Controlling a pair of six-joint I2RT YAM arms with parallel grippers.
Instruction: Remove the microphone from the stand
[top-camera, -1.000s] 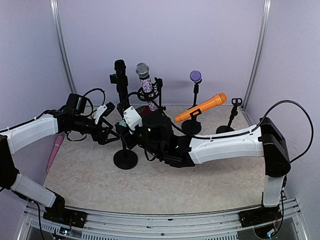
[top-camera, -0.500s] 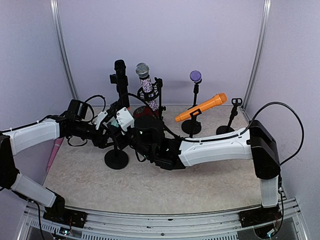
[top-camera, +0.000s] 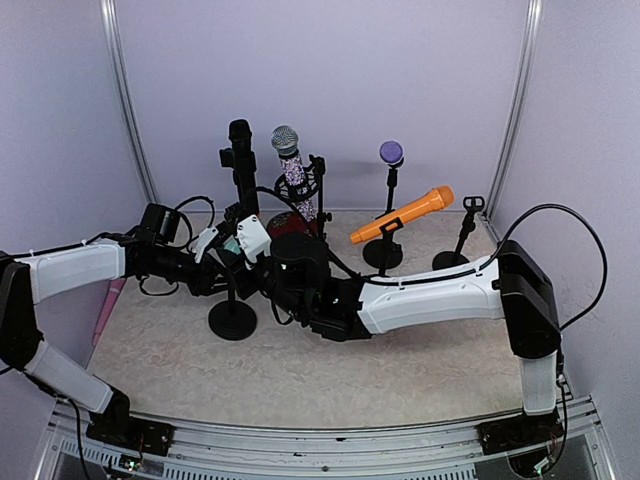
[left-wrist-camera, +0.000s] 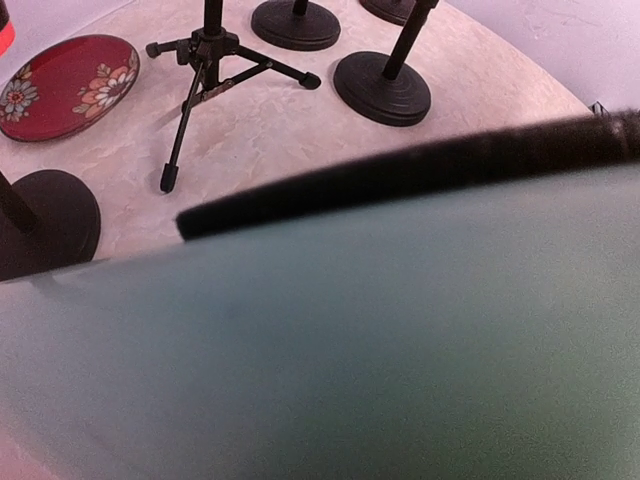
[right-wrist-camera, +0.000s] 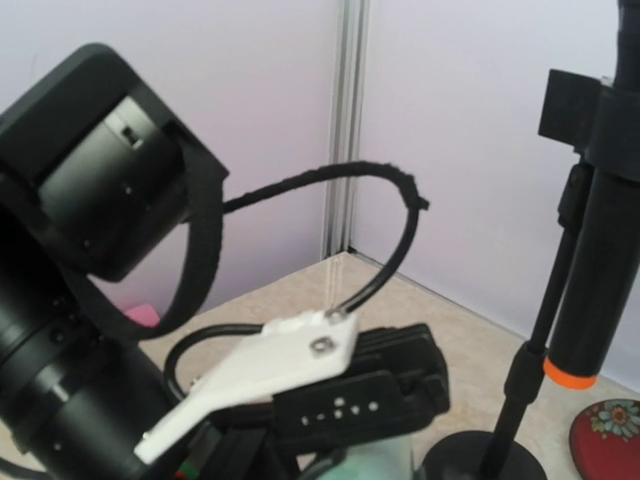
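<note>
We find no readable text, label, brand, number or sign in any view; the wrist views show microphone stands and a red floral plate.

Robot test cell in a laboratory. Plain lilac walls (top-camera: 330, 80) framed by aluminium posts (top-camera: 122, 90) enclose a marble-patterned tabletop (top-camera: 300, 380); a left arm (top-camera: 70, 268) and a right arm (top-camera: 440, 290) are bolted to a metal rail (top-camera: 330, 440) at its near edge. Staged props occupy the surface: microphones (top-camera: 402, 215) on stands (top-camera: 382, 250) and a red floral plate (left-wrist-camera: 62, 87).
</note>
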